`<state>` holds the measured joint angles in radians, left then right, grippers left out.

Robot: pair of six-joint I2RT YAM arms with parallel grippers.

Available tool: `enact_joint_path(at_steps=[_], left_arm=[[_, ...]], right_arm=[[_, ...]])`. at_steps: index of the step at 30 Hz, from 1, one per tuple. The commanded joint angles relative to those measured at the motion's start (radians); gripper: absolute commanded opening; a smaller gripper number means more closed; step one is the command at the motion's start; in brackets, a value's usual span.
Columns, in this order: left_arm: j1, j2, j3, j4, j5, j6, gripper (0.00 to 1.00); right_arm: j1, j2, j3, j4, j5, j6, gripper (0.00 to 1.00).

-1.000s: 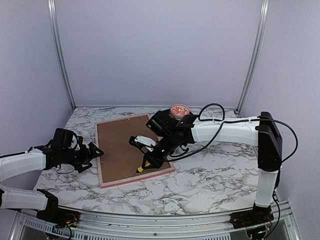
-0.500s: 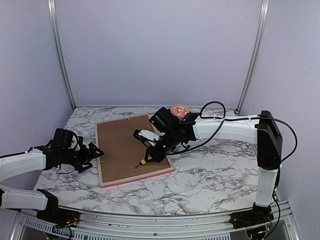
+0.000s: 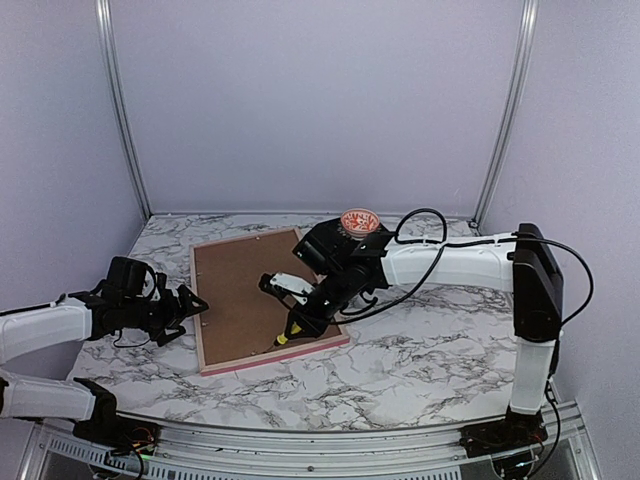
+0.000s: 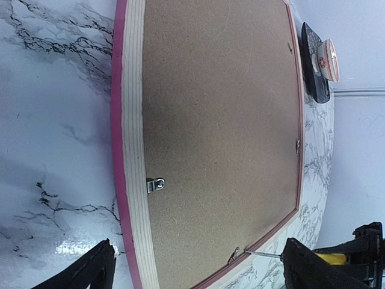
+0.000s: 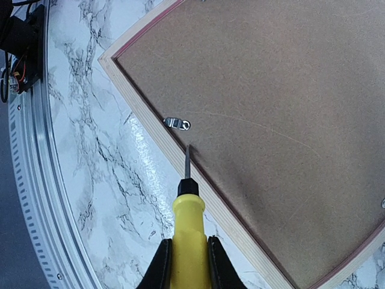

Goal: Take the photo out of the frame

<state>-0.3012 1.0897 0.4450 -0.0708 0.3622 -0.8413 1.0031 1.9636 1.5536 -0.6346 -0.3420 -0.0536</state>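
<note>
Returned to the edge of the pink-bordered frame point(image 5: 133, 89), the right claw point(image 5: 187, 260) clamps a yellow-handled screwdriver point(image 5: 187, 224); left claw point(image 3: 189, 309) gapes; photo hidden.

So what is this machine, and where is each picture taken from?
Two robot arms with two-finger grippers stand at a marbled table. One picture looks down from above; the other two come from cameras on the wrists. A pink-edged picture frame lies face down, brown backing board up, so the photo is hidden. A red-and-white bowl stands beyond it. The right gripper is shut on a yellow-handled screwdriver, tip at the frame's inner edge. The left gripper is open.
</note>
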Motion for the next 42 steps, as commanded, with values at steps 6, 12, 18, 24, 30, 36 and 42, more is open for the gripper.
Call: enact_joint_path(at_steps=[6, 12, 18, 24, 30, 36, 42], left_arm=[[-0.031, 0.005, -0.012, 0.039, 0.013, -0.019, 0.99], [-0.096, 0.004, -0.033, 0.084, -0.007, -0.07, 0.99], [-0.175, 0.013, -0.046, 0.133, -0.032, -0.126, 0.99], [-0.21, 0.01, -0.042, 0.151, -0.041, -0.153, 0.99], [-0.228, 0.013, -0.033, 0.166, -0.042, -0.169, 0.99], [-0.228, -0.042, 0.027, 0.08, -0.095, -0.141, 0.99], [-0.12, -0.082, 0.08, -0.119, -0.211, -0.063, 0.99]], right_arm=[[0.025, 0.053, 0.035, -0.036, -0.089, -0.03, 0.0], [0.034, 0.089, 0.077, -0.02, -0.091, -0.024, 0.0], [0.034, 0.101, 0.087, 0.021, -0.048, 0.024, 0.0], [0.033, 0.075, 0.068, 0.05, 0.056, 0.077, 0.0], [0.024, 0.055, 0.051, 0.058, 0.116, 0.101, 0.0], [0.027, 0.039, 0.061, 0.1, 0.07, 0.102, 0.0], [0.038, 0.078, 0.119, 0.14, 0.062, 0.144, 0.0]])
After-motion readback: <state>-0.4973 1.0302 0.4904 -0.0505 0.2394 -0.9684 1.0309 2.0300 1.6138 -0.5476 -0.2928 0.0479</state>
